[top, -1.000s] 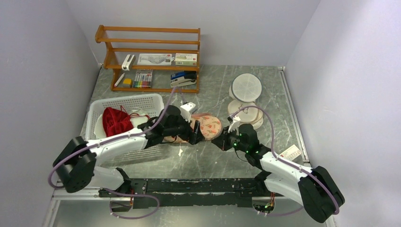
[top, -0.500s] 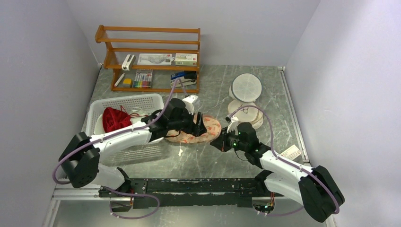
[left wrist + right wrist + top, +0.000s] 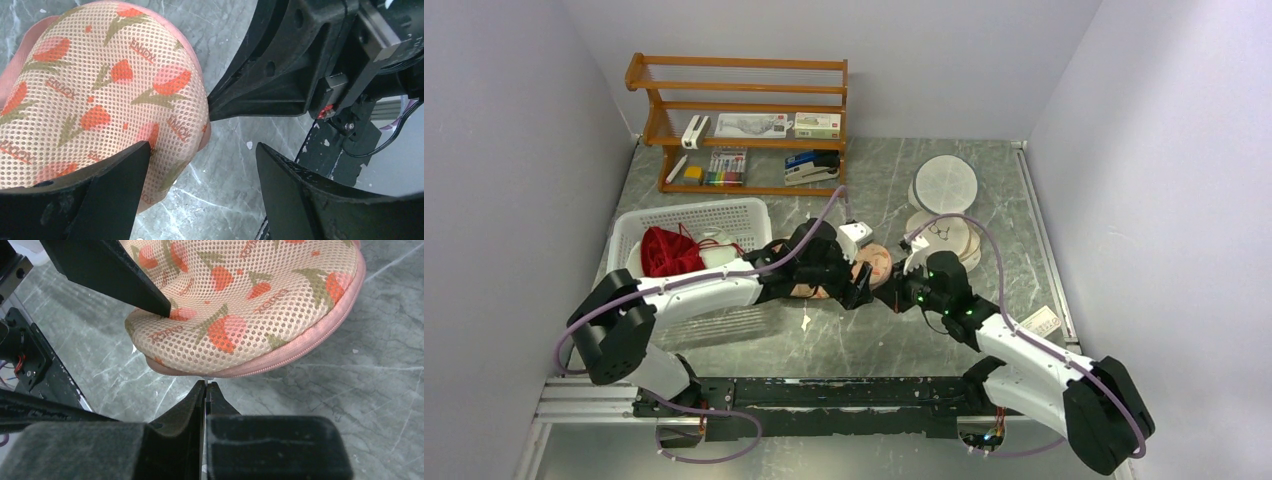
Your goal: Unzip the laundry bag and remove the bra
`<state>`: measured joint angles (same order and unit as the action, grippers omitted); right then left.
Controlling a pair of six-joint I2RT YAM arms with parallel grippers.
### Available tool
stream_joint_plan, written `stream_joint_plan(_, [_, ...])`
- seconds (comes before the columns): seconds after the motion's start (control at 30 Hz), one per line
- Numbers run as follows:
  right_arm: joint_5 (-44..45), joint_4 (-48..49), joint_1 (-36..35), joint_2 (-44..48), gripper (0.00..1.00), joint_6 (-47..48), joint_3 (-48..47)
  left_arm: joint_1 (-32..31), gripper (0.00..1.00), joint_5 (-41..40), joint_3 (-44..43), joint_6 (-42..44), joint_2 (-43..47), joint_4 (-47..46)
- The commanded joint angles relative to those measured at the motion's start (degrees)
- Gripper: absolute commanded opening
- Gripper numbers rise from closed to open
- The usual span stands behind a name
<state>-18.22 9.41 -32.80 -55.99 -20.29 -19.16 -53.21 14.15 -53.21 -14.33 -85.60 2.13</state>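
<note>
The peach-pink laundry bag (image 3: pixel 876 262) with orange-red motifs lies mid-table, mostly under my left arm. It fills the left part of the left wrist view (image 3: pixel 95 95) and the upper part of the right wrist view (image 3: pixel 240 305). Its pink zipper edge (image 3: pixel 310 340) looks closed. My left gripper (image 3: pixel 856 283) is open at the bag's right lobe. One of its fingers (image 3: pixel 120 175) rests on the mesh and the other stands over bare table. My right gripper (image 3: pixel 892 298) is shut on the small metal zipper pull (image 3: pixel 206 379) at the bag's near edge. The bra is hidden.
A white basket (image 3: pixel 724 215) with a dark red garment (image 3: pixel 664 252) sits at the left. A wooden rack (image 3: pixel 739 125) stands at the back. Cream disc pouches (image 3: pixel 944 185) lie back right. A card (image 3: pixel 1037 322) lies beside the right arm.
My left gripper has moved right along the bag to its right lobe, close to the right gripper. The bag's right end is still held up. The right gripper has stayed at the bag's right end.
</note>
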Motion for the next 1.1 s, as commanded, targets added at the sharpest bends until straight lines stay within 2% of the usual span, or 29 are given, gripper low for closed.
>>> stream_joint_plan(0.0, [-0.2,-0.2,-0.3,2.8,0.0,0.4,0.8,-0.4,0.83,-1.8,-1.2,2.0,-1.3,-1.8])
stream_joint_plan(0.03, [0.1,-0.5,-0.3,3.2,0.0,0.1,1.1,-0.4,0.78,-2.6,-0.9,1.5,-1.6,-3.0])
stream_joint_plan(0.17, [2.0,-5.0,-0.3,3.6,0.0,0.1,-1.2,-0.3,0.45,-6.2,0.7,0.5,-1.2,-4.8])
stream_joint_plan(0.27, [3.8,-7.0,-0.3,3.7,0.0,-0.6,-2.1,-0.3,0.4,-7.1,2.6,-1.9,0.2,-6.0])
stream_joint_plan(0.37, [5.8,-7.5,-0.2,3.3,0.0,-0.9,-2.7,-0.4,0.26,-4.2,2.4,-1.8,1.7,-5.2])
stream_joint_plan(0.57, [14.6,-8.3,0.4,-1.1,0.0,-4.2,-4.0,-0.4,0.09,-2.4,5.9,-1.8,3.3,-5.5])
stream_joint_plan(0.67, [19.7,-10.5,1.8,-4.1,0.0,-4.9,-5.5,-0.4,0.07,0.6,6.6,-1.3,2.7,-5.7])
stream_joint_plan(0.77, [19.8,-11.4,4.6,-4.6,0.0,-5.3,-5.1,-0.4,0.07,2.7,9.3,-3.4,1.5,-8.4])
stream_joint_plan(0.87, [16.8,-11.1,7.7,-4.6,0.0,-4.2,-4.1,-0.4,0.07,2.7,10.8,-4.1,-0.3,-8.6])
stream_joint_plan(1.07, [1.2,-11.1,6.1,-0.9,0.0,-8.3,-0.2,-0.4,0.07,-4.5,8.2,-3.3,-4.5,-2.3])
